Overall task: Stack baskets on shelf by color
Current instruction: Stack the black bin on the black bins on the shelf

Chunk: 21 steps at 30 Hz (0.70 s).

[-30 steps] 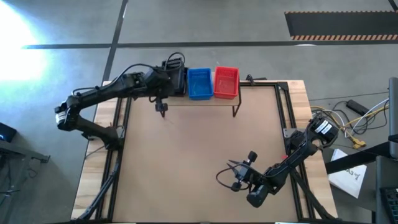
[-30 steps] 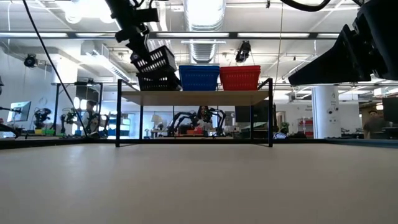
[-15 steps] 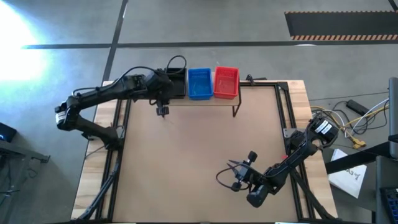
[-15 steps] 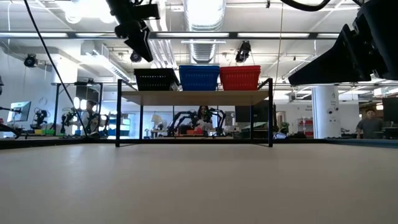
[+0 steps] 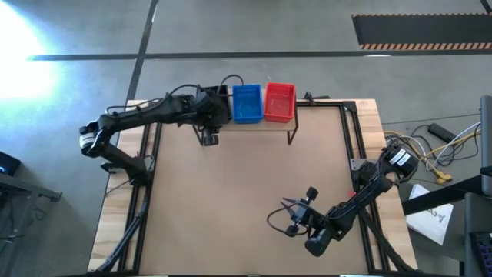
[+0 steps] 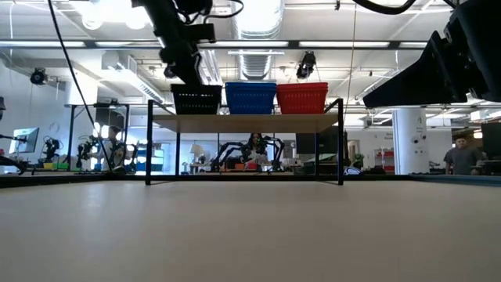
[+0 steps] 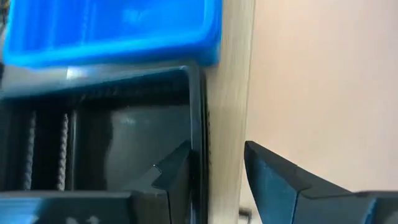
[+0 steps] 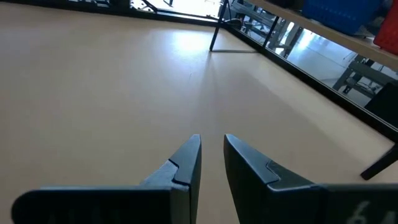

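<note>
The black basket (image 6: 195,99) sat on the shelf (image 6: 243,122) beside the blue basket (image 5: 247,103) and red basket (image 5: 280,101). The left gripper (image 7: 214,163) straddled its rim, jaws parted and gripping nothing, so placing looked finished; next, lifting clear. The right gripper (image 8: 211,154) waited low over the table, nearly closed and empty.

Right gripper (image 8: 211,158) low over bare tabletop (image 8: 93,81), fingers (image 8: 186,162) slightly parted, holding nothing; shelf leg (image 8: 216,31) beyond.
</note>
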Each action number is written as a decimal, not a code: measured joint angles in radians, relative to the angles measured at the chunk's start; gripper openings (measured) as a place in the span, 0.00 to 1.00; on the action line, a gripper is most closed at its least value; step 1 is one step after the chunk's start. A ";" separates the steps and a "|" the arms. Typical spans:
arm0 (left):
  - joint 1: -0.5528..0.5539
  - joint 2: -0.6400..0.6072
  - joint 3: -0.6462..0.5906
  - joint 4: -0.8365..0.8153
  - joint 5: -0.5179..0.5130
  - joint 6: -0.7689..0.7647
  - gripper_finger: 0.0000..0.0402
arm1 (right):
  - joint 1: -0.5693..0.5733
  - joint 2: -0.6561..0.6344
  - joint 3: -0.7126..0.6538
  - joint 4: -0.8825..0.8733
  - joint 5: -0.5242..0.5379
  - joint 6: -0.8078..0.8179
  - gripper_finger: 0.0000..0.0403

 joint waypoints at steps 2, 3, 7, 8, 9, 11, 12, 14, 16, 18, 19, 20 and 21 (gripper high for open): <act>-0.001 0.017 0.000 0.035 0.010 0.020 0.32 | 0.000 0.000 0.000 0.000 0.000 0.000 0.15; -0.001 0.021 0.000 0.042 0.011 0.030 0.32 | 0.000 0.000 0.000 0.000 0.000 0.000 0.15; 0.000 0.019 0.000 0.054 0.011 0.081 0.32 | 0.000 0.000 0.000 0.000 0.000 0.000 0.15; 0.000 0.014 0.000 0.056 0.011 0.094 0.32 | 0.000 0.000 0.000 0.000 0.000 0.000 0.15; 0.000 0.007 0.000 0.056 0.011 0.107 0.32 | 0.000 0.000 0.000 0.000 0.000 0.000 0.15; 0.000 -0.005 0.000 0.057 0.016 0.145 0.32 | 0.000 0.000 0.000 0.000 0.000 0.000 0.15; 0.000 -0.010 0.000 0.056 0.021 0.163 0.32 | 0.000 0.000 0.000 0.000 0.000 0.000 0.15; 0.000 -0.012 0.000 0.056 0.029 0.204 0.32 | 0.000 0.000 0.000 0.000 0.000 0.000 0.15; 0.000 -0.012 0.000 0.056 0.036 0.235 0.31 | 0.000 0.000 0.000 0.000 0.000 0.000 0.15; 0.000 -0.012 -0.001 0.056 0.036 0.262 0.28 | 0.000 0.000 0.000 0.000 0.000 0.003 0.15; 0.000 -0.011 -0.002 0.056 0.036 0.274 0.26 | 0.000 0.000 0.000 0.000 0.000 0.003 0.15; 0.000 -0.010 -0.002 0.057 0.036 0.283 0.24 | 0.000 0.000 0.000 0.000 0.000 0.003 0.15; 0.001 -0.010 -0.003 0.057 0.036 0.285 0.21 | 0.000 0.000 0.000 0.000 0.000 0.004 0.15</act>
